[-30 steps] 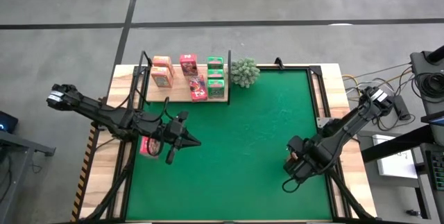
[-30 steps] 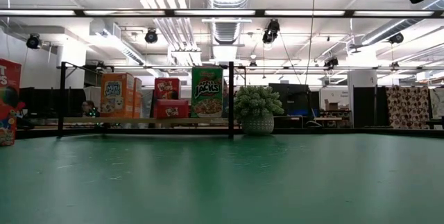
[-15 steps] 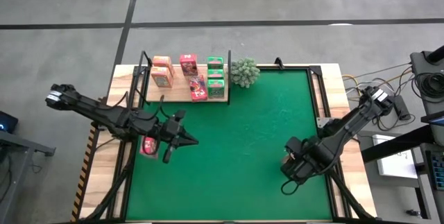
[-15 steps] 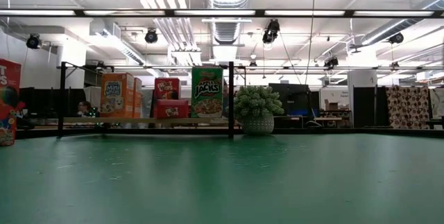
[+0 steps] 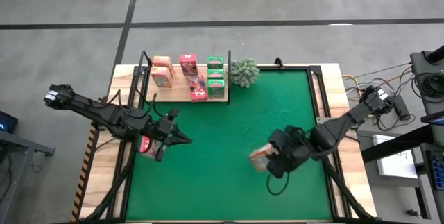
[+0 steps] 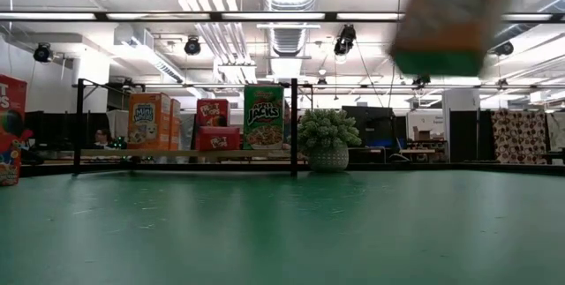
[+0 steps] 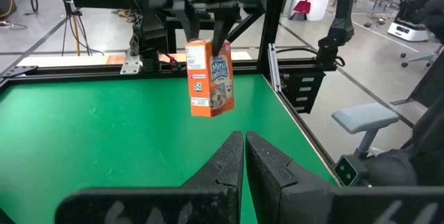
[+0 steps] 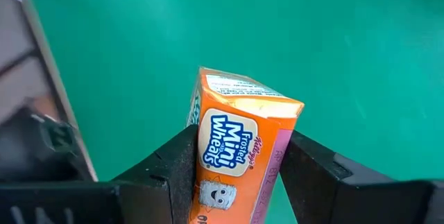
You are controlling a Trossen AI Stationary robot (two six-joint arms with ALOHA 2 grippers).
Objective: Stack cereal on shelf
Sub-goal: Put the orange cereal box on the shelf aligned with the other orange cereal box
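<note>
So the right gripper (image 5: 266, 160) is out over the right half of the green mat (image 5: 236, 127), fingers clamped on either side of an orange Frosted Mini Wheats box (image 8: 239, 151), which hangs tilted and clear of the mat (the left wrist view shows daylight under it (image 7: 210, 77)). In the low view that box is just a blur in the upper right corner (image 6: 452, 16).

The left gripper (image 5: 186, 139) sits near the mat's left edge with its fingers (image 7: 229, 161) pressed fully together, nothing between them. A pink-red cereal box (image 5: 147, 145) stands on the mat just beside that arm.

Over on the shelf (image 5: 182, 92), at the table's far left, there are two orange boxes (image 5: 161, 72) at the left end, two pink-red boxes (image 5: 193, 75) in the middle with one lying flat, and green Apple Jacks boxes (image 5: 215, 73) at the right end. A little bushy plant (image 5: 243, 71) in a pot sits just beside the shelf's right upright.
</note>
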